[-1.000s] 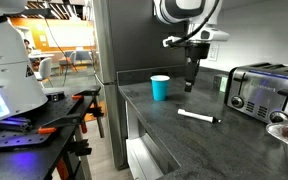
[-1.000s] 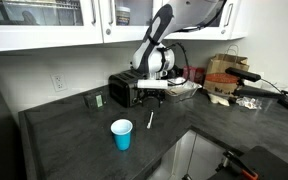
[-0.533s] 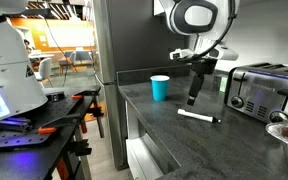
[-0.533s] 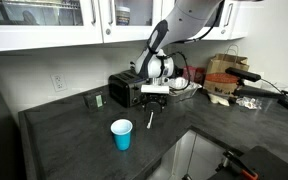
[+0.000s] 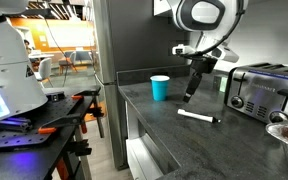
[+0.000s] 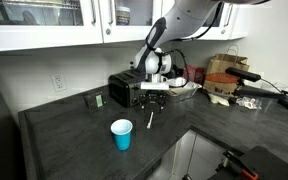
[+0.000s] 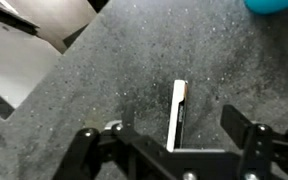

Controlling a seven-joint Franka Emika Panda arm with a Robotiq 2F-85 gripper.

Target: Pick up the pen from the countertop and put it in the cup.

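**Open Gripper Is Hovering Over Pen, Grasp Not Yet Made**

The Panda arm's gripper (image 5: 189, 97) is hanging just above the dark countertop (image 5: 174, 140) with its jaws spread wide and nothing between them but air. The pen (image 5: 198, 116) is lying flat on the slab, apart from the fingers and at about 5 o'clock from the tool in an exterior view. The cyan cup (image 5: 160, 88) is standing upright at about 10 o'clock from the pen, well apart from it. The chrome toaster (image 5: 259, 92) is sitting off at 3 o'clock.

In the wrist view the pen (image 7: 178, 115) is running nearly from 12 to 6 o'clock, and its near end is sitting between the two fingers of the gripper (image 7: 166, 130). The cup (image 7: 276, 5) is only peeking in at the 1 o'clock corner.

The step in hand appears to be the approach for the pick. To do it well, the operator should be keeping the fingers square across the pen's length and centring on its middle instead of the near end. The fingers should be dropping straight down until the tips almost meet the stone, then closing gently. A thin round stick on a hard counter is likely to roll or tip away if pinched off-centre.
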